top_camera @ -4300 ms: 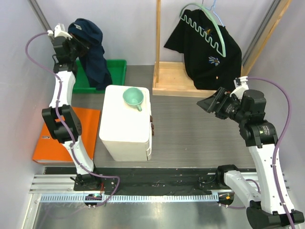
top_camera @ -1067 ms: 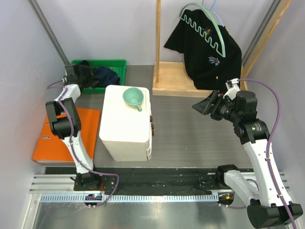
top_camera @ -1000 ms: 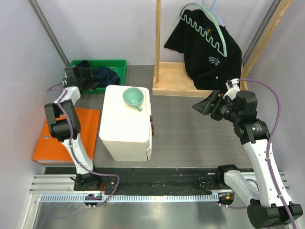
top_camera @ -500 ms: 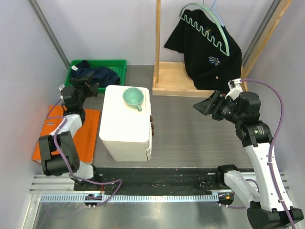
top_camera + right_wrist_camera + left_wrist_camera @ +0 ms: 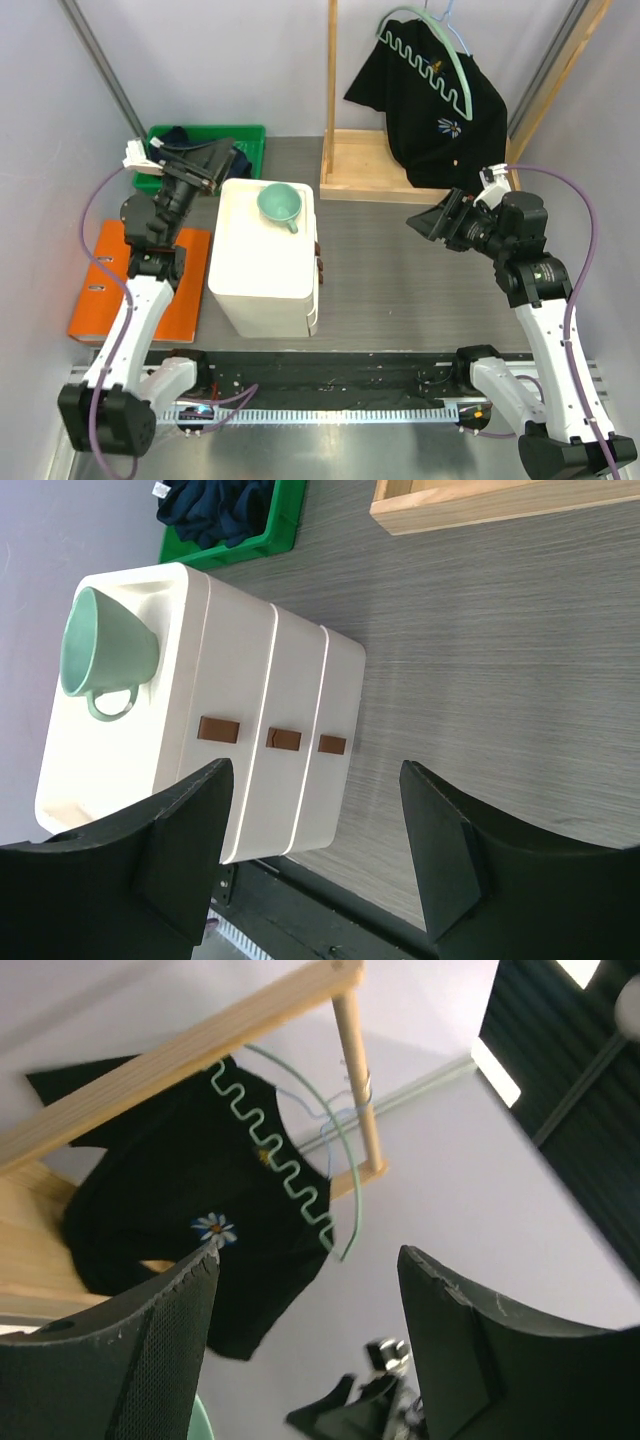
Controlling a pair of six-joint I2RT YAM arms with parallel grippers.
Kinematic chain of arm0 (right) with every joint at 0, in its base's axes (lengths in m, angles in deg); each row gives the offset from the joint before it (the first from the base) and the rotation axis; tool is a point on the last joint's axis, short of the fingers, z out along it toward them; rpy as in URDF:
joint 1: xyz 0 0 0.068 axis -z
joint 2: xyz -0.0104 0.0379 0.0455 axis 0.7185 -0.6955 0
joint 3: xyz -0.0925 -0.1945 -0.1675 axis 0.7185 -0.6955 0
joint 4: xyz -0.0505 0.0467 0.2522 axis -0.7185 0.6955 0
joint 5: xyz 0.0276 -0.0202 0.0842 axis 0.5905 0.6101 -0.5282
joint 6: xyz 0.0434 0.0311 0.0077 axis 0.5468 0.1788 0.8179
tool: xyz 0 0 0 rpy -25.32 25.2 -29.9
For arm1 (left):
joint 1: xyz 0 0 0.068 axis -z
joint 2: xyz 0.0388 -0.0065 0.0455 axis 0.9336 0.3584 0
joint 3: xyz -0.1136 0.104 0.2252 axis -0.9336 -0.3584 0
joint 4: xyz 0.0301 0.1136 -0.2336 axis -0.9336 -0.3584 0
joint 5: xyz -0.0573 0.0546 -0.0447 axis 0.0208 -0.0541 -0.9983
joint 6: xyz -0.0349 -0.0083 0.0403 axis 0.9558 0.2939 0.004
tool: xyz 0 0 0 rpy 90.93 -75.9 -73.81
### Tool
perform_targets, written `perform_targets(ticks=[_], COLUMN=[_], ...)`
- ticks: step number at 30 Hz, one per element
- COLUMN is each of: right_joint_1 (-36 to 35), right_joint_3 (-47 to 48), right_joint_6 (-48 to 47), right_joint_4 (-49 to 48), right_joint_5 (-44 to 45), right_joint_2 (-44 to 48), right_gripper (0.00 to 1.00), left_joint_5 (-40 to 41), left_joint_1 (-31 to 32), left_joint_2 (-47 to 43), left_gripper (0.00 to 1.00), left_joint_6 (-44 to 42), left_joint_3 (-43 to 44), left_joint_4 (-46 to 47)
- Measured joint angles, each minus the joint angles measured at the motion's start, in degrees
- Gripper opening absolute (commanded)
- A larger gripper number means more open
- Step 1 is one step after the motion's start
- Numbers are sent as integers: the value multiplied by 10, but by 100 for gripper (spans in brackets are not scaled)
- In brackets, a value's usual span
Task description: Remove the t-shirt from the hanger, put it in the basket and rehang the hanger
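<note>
Grey table point(image 5: 400, 280) below — left gripper point(image 5: 310, 1250) and right gripper point(image 5: 315, 768) gape wide, empty.

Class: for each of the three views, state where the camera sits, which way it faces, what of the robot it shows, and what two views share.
Top external: above and behind the arms, looking down at the table; both arms show, left gripper and right gripper open.
Left wrist: on the left arm, facing up at the t-shirt on its hanger; own fingers show.
Right wrist: facing down at the white box and cup; own fingers show.
Shared: the top view also shows t-shirt, box and cup.
</note>
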Motion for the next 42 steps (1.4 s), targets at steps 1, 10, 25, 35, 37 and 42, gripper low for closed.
perform_targets(ticks=[1,10,25,35,37,42], right_joint_1=[0,0,-1,78,106,173], right_joint_3=[0,17,294,524,535,538], right_joint_6=[-1,-14,-83,-172,-184,-197], right_joint_4=[0,15,81,2,-26,-87], right_joint_5=[1,56,419,400,353,185], right_joint_2=[0,-21,-112,-333,-375,-464], right_gripper=[73,71,69,75,76,76], left_joint_5=[2,34,212,241,245,257], left_joint_1=[16,267,717,728,728,728], left_joint_2=[-16,-58,102,54,28,-19], left_gripper=[72,70,69,70,70,70], left_joint_6=[-33,-295,-498,-514,-514,-512], left_joint_3=[15,138,194,189,181,176], left_joint_4=[-26,-242,-409,-471,-480,-509])
